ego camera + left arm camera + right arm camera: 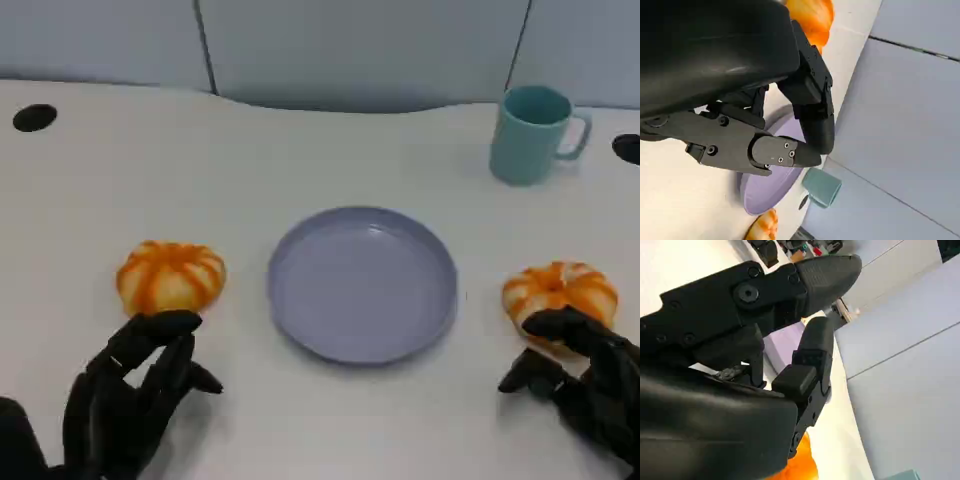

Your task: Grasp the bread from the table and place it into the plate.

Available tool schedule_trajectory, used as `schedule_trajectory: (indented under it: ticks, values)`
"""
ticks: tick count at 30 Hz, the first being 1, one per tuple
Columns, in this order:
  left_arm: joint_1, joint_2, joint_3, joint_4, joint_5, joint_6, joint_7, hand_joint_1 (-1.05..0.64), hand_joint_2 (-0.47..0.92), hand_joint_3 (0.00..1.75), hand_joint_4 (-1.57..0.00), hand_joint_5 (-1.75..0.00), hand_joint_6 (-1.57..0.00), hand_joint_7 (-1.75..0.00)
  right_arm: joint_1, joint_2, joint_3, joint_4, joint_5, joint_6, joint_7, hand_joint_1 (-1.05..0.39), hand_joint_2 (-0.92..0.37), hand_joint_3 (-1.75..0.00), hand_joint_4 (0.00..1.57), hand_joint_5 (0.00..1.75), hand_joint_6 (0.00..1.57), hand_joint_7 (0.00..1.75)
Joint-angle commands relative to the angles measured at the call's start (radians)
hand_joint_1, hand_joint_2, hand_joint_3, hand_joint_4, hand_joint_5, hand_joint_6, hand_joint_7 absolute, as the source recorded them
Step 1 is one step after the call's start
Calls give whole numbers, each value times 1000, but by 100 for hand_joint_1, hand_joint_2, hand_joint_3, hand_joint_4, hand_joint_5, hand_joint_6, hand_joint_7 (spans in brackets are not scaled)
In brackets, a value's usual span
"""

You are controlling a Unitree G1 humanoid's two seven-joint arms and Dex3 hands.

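Here two buns lie on the table (100, 190), one on either side of the plate (362, 283): the left bun (171, 276) sits just beyond the left hand (135, 385), whose fingers are spread and holding nothing, the uppermost fingertip at the bun's near edge. The right bun (560, 292) lies under the fingertips of the right hand (580, 370), which rests on its near side without clearly gripping it. Both buns are round, so no long axis matters; the right hand looks closer to a grasp, with the plate inward to its left.
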Motion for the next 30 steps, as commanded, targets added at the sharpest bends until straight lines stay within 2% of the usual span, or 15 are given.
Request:
schedule_trajectory:
  ticks: [1,21,30]
  values:
    - [6,18,-1,-3,3,-15,-6,-40,92,19,-64,-169,-71,-95,11,-14,-4,32,-11,11,-20,-45,-92,-7,72,123,81,74]
    - [-15,21,5,30,-6,-33,-14,-43,92,18,-64,-168,-70,-97,27,-6,5,-15,-13,25,-43,-45,-92,-6,71,126,81,73]
    - [-9,22,8,16,-16,-10,-7,-42,92,17,-63,-164,-70,-94,17,-5,-4,10,-4,22,-12,-43,-92,-8,72,125,82,72]
